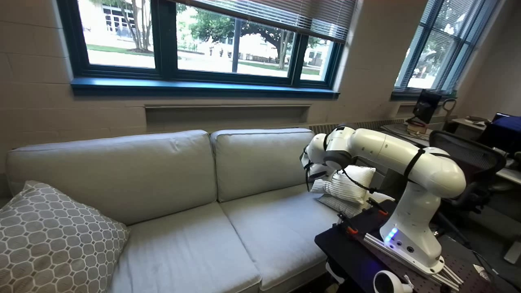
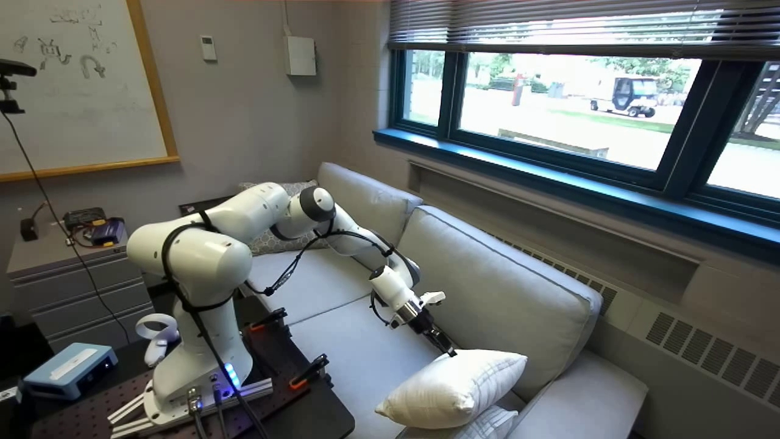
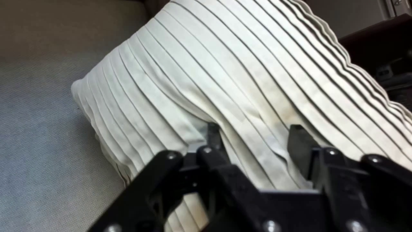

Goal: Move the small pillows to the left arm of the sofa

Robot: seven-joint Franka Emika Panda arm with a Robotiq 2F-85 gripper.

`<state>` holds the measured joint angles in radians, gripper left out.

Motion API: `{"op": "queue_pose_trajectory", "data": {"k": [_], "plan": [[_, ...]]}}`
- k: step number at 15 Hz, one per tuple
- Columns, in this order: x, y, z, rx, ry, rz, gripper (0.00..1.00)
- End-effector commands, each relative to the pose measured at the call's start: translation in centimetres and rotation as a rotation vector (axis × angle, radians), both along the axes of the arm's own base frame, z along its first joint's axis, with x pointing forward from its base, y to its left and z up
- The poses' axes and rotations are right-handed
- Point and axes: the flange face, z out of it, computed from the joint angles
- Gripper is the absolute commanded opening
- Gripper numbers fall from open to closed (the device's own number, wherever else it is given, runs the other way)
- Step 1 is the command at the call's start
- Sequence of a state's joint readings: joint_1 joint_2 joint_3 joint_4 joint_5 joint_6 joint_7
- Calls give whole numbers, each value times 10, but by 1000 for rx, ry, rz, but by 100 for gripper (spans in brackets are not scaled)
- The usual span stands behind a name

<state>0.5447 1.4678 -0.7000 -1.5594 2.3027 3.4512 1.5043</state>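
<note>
Two small pillows point(image 2: 454, 390) are stacked at one end of a single sofa point(image 1: 179, 187), on the seat just beside a padded armrest point(image 2: 588, 396). The sofa has two back cushions point(image 1: 264, 162), two seat cushions point(image 1: 183, 248) and, at its opposite end, one larger patterned pillow point(image 1: 61, 240), making three pillows in all. One robot arm point(image 2: 201, 262) carries one gripper point(image 3: 255, 132), and two clamps point(image 2: 309, 372) with orange parts sit along the tabletop point(image 2: 323, 405) near its base.

The lower small pillow point(image 2: 495, 422) is mostly covered by the upper one and cut off at the bottom of an exterior view; whether it touches the armrest cannot be told. The patterned pillow point(image 2: 274, 245) is partly behind the arm in an exterior view. The arm's forward end point(image 1: 319, 156) blocks part of the upper pillow point(image 1: 358, 179) in an exterior view, and the gripper is hard to make out there.

The upper pillow is off-white and puffy, its face in the wrist view pleated in narrow parallel folds and creased around the gripper. The gripper stands spread, its two fingers point(image 3: 299, 141) well apart at the upper pillow's surface, slack cloth between them
</note>
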Motion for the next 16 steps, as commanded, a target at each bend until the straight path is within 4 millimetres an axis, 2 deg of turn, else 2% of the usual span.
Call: {"op": "queue_pose_trajectory", "data": {"k": [1, 2, 5, 7, 9, 11, 16], "plan": [[15, 8, 3, 26, -43, -5, 90], [20, 13, 4, 33, -50, 8, 99], [43, 34, 9, 53, -75, 64, 100], [67, 58, 16, 84, -85, 139, 100], [102, 92, 24, 139, -97, 269, 100], [128, 127, 32, 187, -119, 373, 100], [183, 210, 58, 300, -150, 667, 100]]}}
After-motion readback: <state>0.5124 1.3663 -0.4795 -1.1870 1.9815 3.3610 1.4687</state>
